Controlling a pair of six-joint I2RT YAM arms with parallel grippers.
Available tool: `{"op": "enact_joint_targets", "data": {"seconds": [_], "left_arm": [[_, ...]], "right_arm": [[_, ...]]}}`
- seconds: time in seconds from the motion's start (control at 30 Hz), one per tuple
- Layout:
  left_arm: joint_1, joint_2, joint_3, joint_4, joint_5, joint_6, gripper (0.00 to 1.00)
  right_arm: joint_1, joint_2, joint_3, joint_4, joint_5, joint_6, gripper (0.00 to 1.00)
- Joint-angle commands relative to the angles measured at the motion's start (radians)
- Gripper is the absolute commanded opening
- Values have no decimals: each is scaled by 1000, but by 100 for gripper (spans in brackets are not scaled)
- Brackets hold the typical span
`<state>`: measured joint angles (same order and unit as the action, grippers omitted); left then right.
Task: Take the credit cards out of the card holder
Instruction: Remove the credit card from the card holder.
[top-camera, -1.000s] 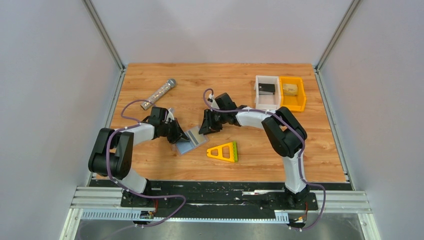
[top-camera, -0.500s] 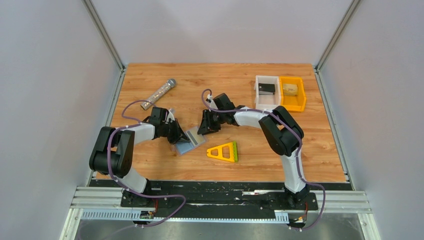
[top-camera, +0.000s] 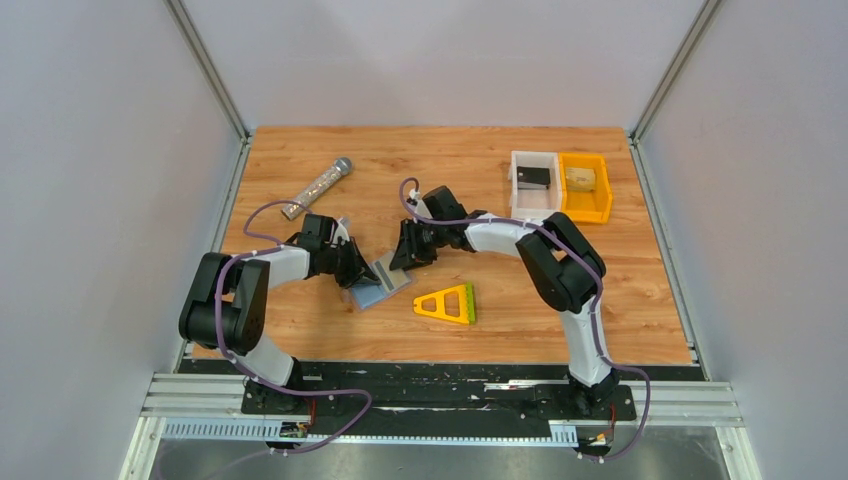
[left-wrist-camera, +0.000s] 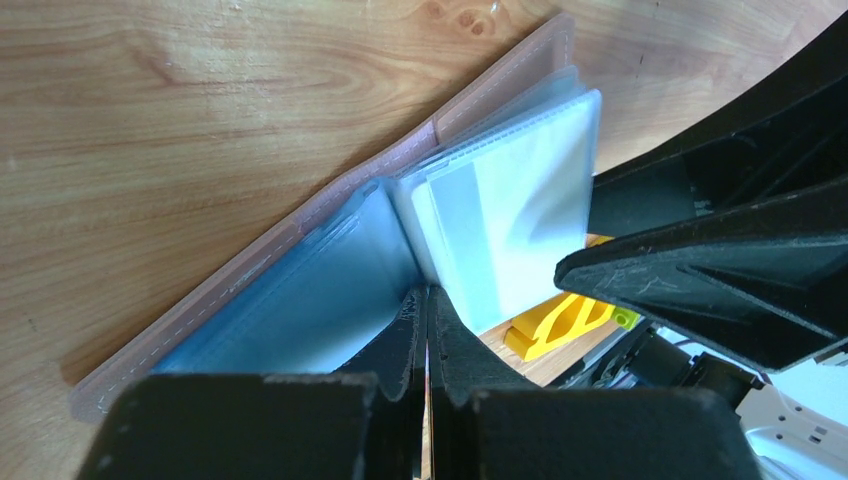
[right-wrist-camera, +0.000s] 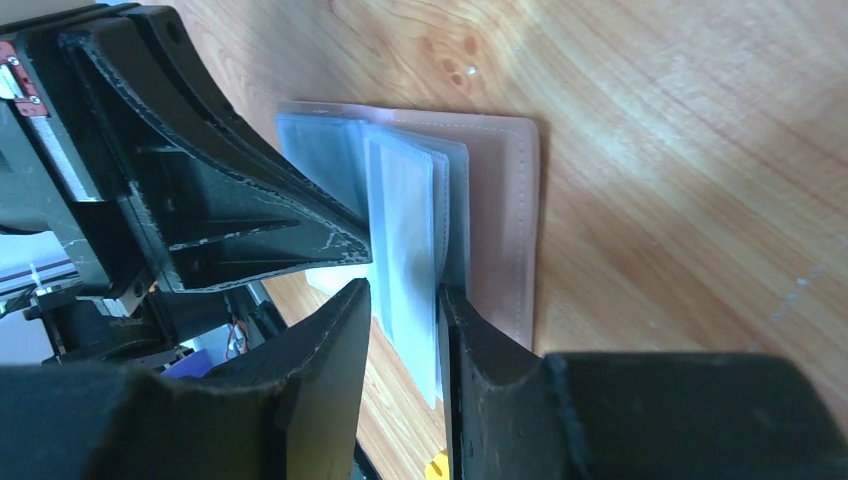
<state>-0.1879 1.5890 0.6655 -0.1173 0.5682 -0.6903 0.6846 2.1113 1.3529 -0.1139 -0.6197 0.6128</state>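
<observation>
So the card holder (top-camera: 375, 293) is lying open on the table (top-camera: 630, 290), a bit left of centre and towards the near side, right between the two arms. From the wrist cams its outer cover looks pinkish-brown with a stitched edge (right-wrist-camera: 505, 200), and inside there's a blue-grey panel (left-wrist-camera: 300, 290) plus a stack of cloudy clear sleeves. The sleeves are too milky to tell what's in them.

The left fingers (top-camera: 352, 268) are pressed tight together with no gap. In the left wrist view their tips (left-wrist-camera: 410, 330) sit right at the fold where the blue panel meets the sleeve stack. Whether they've actually pinched anything there, can't tell.

The right fingers (top-camera: 405, 255) come in from the far right side of the holder. In the right wrist view they straddle the sleeve stack, one finger (right-wrist-camera: 330, 340) on each side. The fingers are still part open around the sleeves, so it isn't a grip on that stack yet. The stack is lifted off the cover, standing up from the fold.

Other stuff: a yellow-and-green triangular frame (top-camera: 447, 303) just beside the holder on its near right. A silvery tube (top-camera: 317, 187) sits at far left. A white bin (top-camera: 517, 190) and a yellow bin (top-camera: 603, 195) stand touching at far right, each with something small inside.
</observation>
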Motion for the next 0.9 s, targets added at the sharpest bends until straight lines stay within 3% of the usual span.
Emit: {"op": "enact_joint_targets", "data": {"seconds": [0.0,0.87], "left_arm": [[5,14,-2,26,-1,23,0],[5,-50,3,-38,-35,33,0]], "right_arm": [[23,13,43,36,-35,17,32],[28,-78,25,56,-50,46,23]]}}
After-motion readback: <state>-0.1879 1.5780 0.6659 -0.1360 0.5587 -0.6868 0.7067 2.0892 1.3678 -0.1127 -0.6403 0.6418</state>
